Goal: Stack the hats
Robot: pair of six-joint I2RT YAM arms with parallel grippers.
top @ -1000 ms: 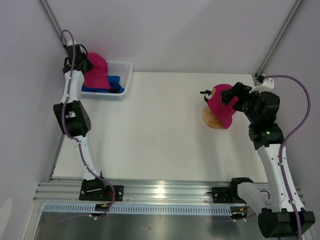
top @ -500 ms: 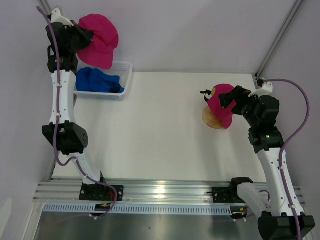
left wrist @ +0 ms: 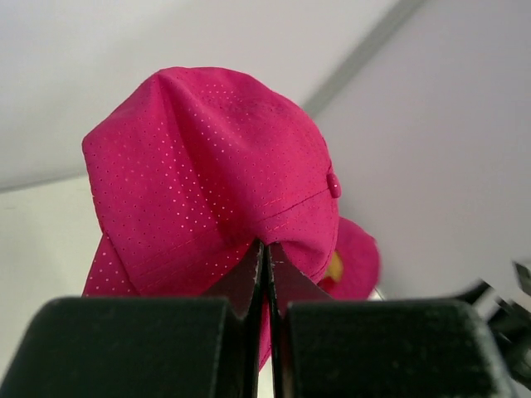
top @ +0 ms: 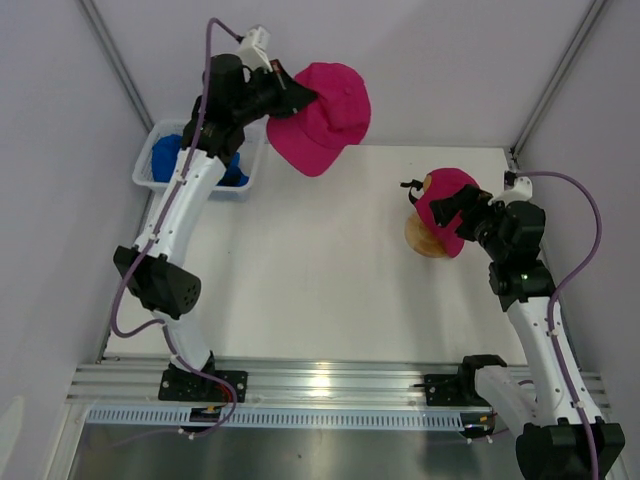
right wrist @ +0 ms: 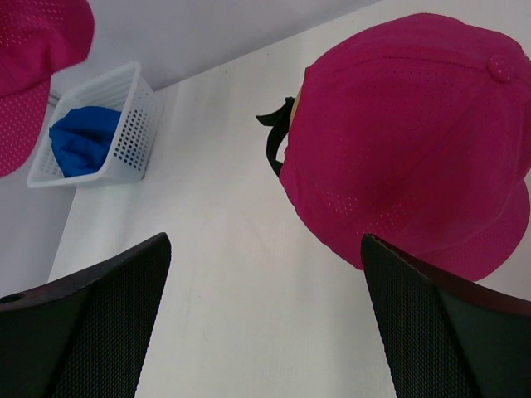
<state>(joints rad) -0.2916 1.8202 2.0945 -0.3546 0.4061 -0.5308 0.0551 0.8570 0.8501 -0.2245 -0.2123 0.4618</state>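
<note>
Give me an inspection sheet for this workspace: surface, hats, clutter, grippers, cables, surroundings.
Surface: white table, no marks seen.
Job's things: lifted pink hat hangs in the air; second pink hat sits on the wooden stand; blue hats bunched in the white basket, count unclear.
Clutter: nothing seen.
Grippers: left gripper shut on the lifted pink hat; right gripper open, facing the second pink hat.
Cables: purple cable loops beside each arm.
Surroundings: pale walls, metal frame post, aluminium rail.

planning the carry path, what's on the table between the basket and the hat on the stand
Nothing: the table between the white basket and the pink hat on the stand is bare, clearest in the top view.
</note>
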